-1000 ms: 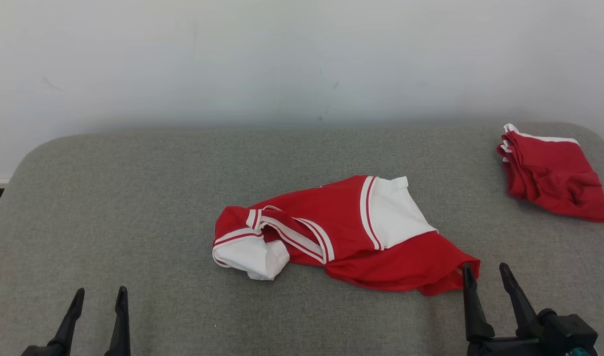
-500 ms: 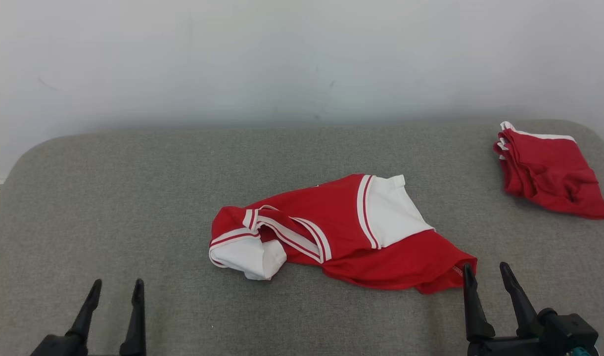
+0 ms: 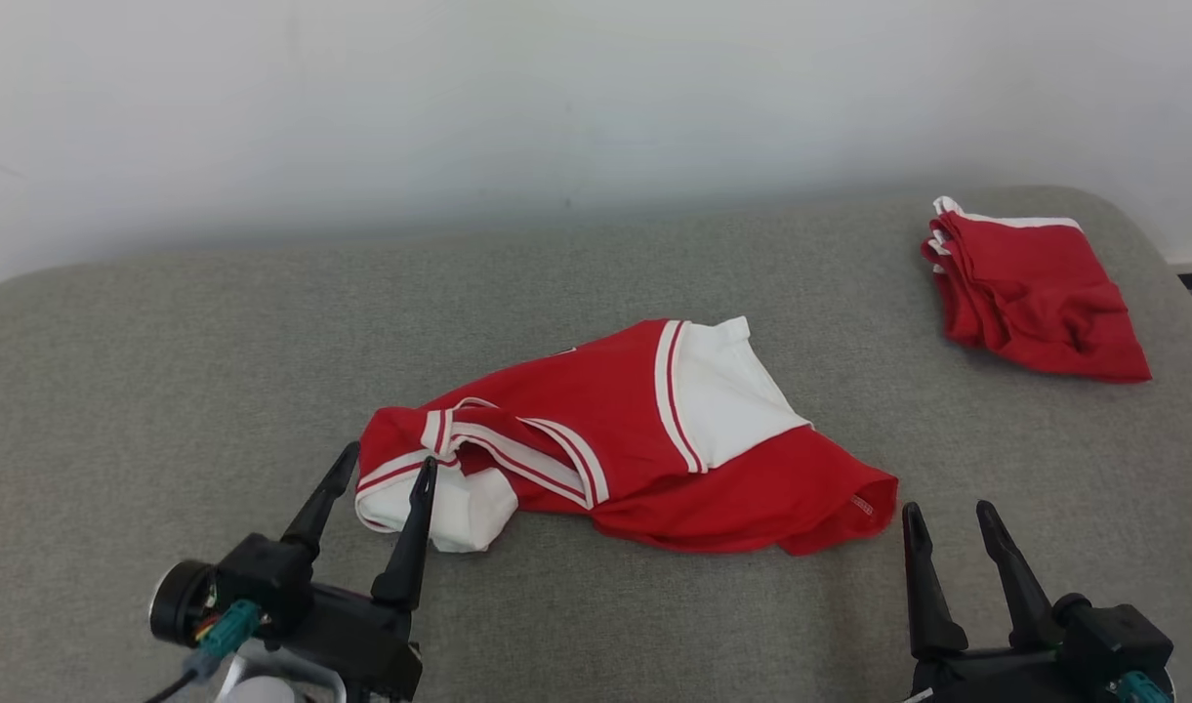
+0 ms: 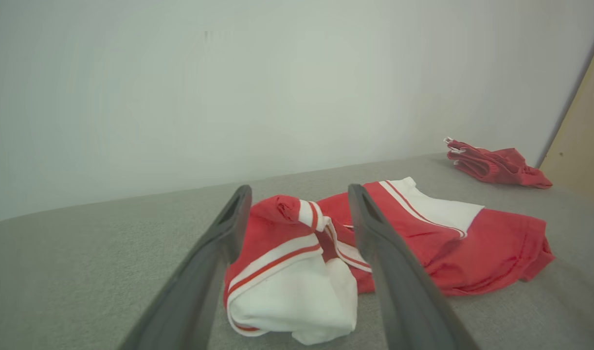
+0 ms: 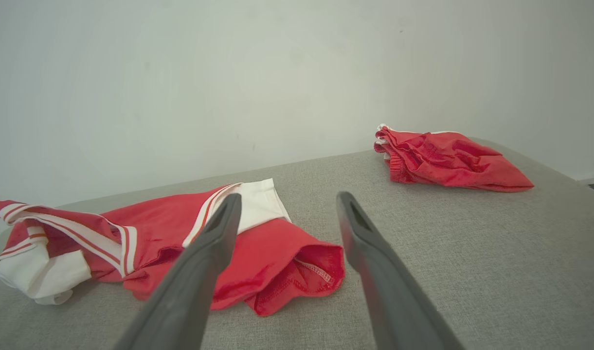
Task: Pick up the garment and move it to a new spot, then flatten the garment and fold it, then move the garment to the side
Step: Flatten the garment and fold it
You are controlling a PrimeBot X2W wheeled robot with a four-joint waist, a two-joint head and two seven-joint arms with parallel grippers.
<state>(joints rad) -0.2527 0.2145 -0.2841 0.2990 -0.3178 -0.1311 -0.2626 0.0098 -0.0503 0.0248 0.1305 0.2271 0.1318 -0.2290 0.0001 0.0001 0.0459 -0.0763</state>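
Both open and empty, the left gripper (image 3: 390,457) is lining up on the crumpled garment's (image 3: 596,420) sleeve end, the right gripper (image 3: 948,508) beside its hem.

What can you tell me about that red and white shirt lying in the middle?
The shirt is soft red fabric with white panels and striped trim. It lies crumpled, partly folded over itself, on the grey padded surface. The open left gripper hovers short of its white sleeve end, not yet touching it.
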